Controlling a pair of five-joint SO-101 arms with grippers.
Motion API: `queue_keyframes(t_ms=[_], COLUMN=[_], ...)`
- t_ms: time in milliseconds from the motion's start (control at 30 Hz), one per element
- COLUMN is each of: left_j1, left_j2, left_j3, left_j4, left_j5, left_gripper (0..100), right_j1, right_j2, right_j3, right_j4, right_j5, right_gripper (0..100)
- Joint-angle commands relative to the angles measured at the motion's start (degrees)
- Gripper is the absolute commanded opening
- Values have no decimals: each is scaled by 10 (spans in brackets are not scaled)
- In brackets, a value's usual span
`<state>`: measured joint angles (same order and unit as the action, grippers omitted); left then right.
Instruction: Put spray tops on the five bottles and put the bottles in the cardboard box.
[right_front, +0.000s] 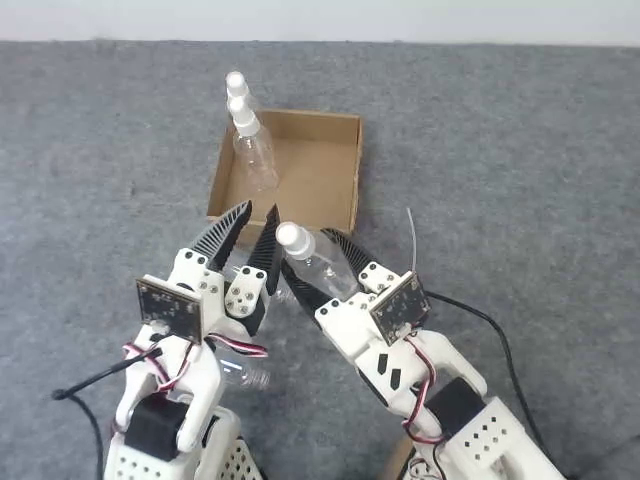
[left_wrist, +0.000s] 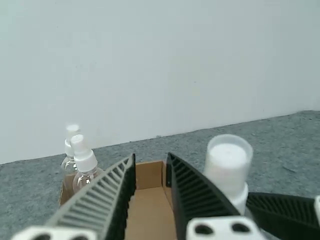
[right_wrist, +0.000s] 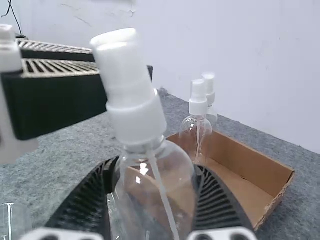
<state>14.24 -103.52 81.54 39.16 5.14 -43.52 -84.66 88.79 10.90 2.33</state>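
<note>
gripping bottle (right_front: 322, 268) w/ spray top (right_front: 290, 236), right pincer (right_front: 308, 250) clenched round it, left pincer (right_front: 259, 212) released, just beside

A clear bottle (right_front: 325, 272) with a white spray top (right_front: 292, 237) sat tilted, clamped in the right pincer (right_front: 305, 250). Just beyond its tips lay the open cardboard box (right_front: 352, 170), two capped bottles (right_front: 255, 152) upright in a far corner.
</note>
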Motion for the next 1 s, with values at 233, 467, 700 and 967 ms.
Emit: queue_keyframes(t_ms=[233,467,700,967], left_j1=[4,52,66,102], left_j2=[-10,-10,-10,-10], left_j3=[0,3,3,3], left_j4=[1,17,24,50], left_j5=[-4,-59,-69,-106], left_gripper=[91,90,90,90], right_j1=[3,4,4,5], right_j2=[-23,-20,-24,-24], right_j3=[-11,-11,-15,-15], right_j4=[7,13,46,48], right_j5=[11,11,41,42], right_gripper=[6,6,6,6])
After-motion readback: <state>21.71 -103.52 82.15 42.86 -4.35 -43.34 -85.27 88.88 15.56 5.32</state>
